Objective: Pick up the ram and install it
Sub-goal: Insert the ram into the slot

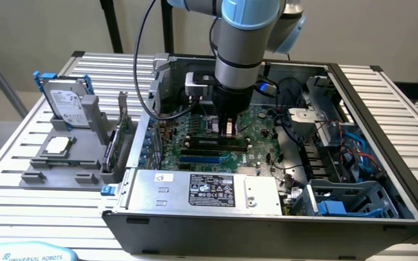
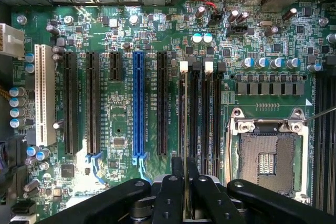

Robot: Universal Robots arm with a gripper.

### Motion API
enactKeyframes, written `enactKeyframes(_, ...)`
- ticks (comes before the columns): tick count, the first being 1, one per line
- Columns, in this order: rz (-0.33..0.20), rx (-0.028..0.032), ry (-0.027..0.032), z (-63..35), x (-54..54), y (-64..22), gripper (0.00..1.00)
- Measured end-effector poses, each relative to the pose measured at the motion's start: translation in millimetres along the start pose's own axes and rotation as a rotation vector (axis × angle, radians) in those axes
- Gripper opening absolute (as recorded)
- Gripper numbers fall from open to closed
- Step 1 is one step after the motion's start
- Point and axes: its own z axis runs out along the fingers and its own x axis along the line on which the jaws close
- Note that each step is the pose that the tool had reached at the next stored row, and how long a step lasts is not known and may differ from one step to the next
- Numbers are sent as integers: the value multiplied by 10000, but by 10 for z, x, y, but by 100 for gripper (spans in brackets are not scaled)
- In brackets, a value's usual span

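The ram shows edge-on as a thin strip running out from between my fingers. My gripper is shut on it. The stick lies in line with the memory slot that has a white latch at its far end, the outermost of several parallel black slots. Whether it touches the slot I cannot tell. In the exterior view the gripper hangs straight down inside the open computer case, low over the green motherboard and its memory slots.
An open processor socket sits beside the memory slots, with a blue expansion slot and black ones on the other side. The power supply fills the case's near side. On the exterior view's left, a grey holder carries a hard drive, a processor chip and an expansion card.
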Motion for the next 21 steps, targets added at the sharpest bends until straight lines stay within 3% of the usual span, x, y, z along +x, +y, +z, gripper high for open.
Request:
enactKeyframes(9,0,0,1,13,0,0,15)
enactKeyframes(10,0,-1,2,13,1,0,21)
enactKeyframes(12,0,0,0,14,0,0,21)
enactKeyframes(13,0,0,-2,13,0,-1,28)
enactKeyframes(14,0,0,-1,5,0,0,28)
enactKeyframes(21,-2,-1,-23,-182,-1,8,28)
